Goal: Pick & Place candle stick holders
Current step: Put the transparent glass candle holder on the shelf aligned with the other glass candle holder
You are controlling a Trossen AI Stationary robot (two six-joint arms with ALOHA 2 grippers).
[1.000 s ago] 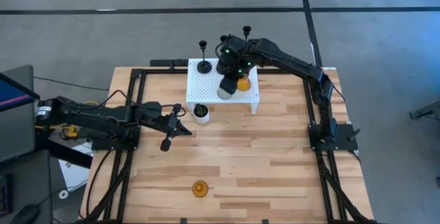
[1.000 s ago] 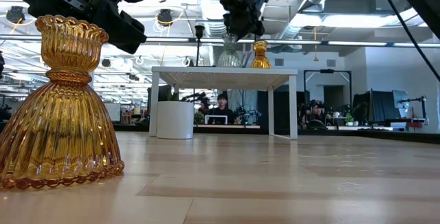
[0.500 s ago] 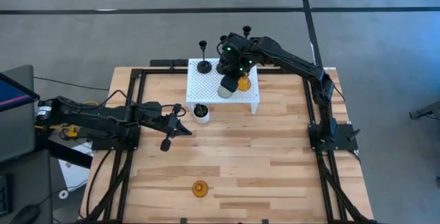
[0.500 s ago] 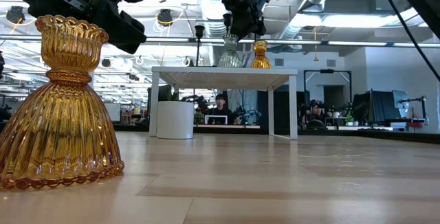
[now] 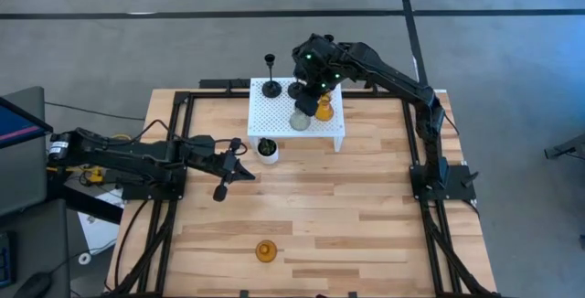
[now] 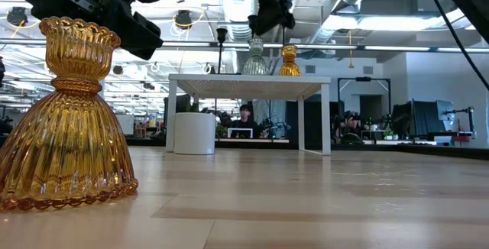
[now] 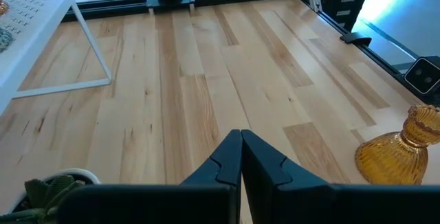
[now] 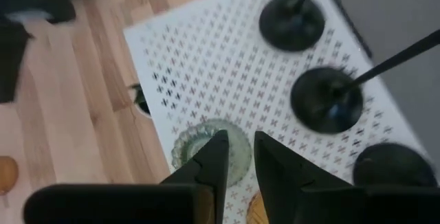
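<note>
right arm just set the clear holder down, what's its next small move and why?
Probably keep lifting the right gripper clear: its fingers stand parted above the clear holder on the white shelf. One amber holder remains on the table.

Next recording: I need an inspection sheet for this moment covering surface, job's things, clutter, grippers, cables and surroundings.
Surface: wooden table with a white perforated stand at its far side.
Job's things: clear glass holder and an amber holder stand on the stand beside black holders; a second amber holder stands alone on the table's near side.
Clutter: white pot with a green plant on the table beside the stand.
Grippers: right gripper above the clear glass holder, fingers slightly apart, holding nothing; left gripper shut, empty, raised over the table's left side.
Cables: black cable off the table's left edge.
Surroundings: person seated far behind the table.
</note>
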